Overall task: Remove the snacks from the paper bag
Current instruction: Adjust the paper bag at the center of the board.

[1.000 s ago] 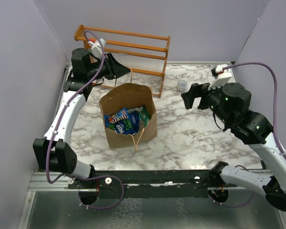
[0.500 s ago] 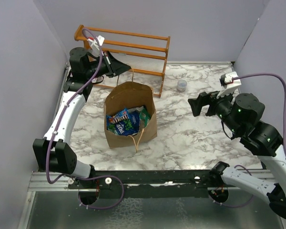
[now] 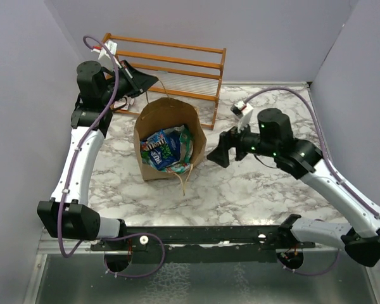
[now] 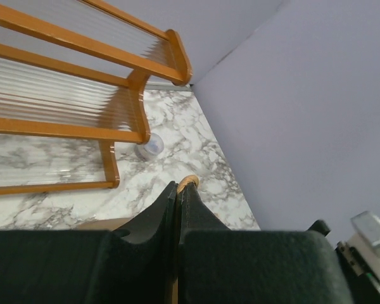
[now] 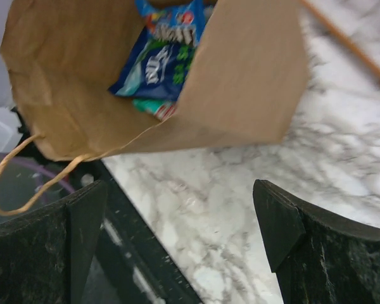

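A white marble-patterned table (image 3: 253,190) with grey veins fills the space between pale walls. A brown paper bag (image 3: 164,113) stands on its left-centre part with its mouth open upward, and one thin handle hangs down its near wall towards the tabletop. A slatted wooden rack (image 3: 177,60) stands along the far edge at the left, just behind the bag, and a small clear cup (image 4: 151,145) sits on the marble just beside the rack's right-hand leg.
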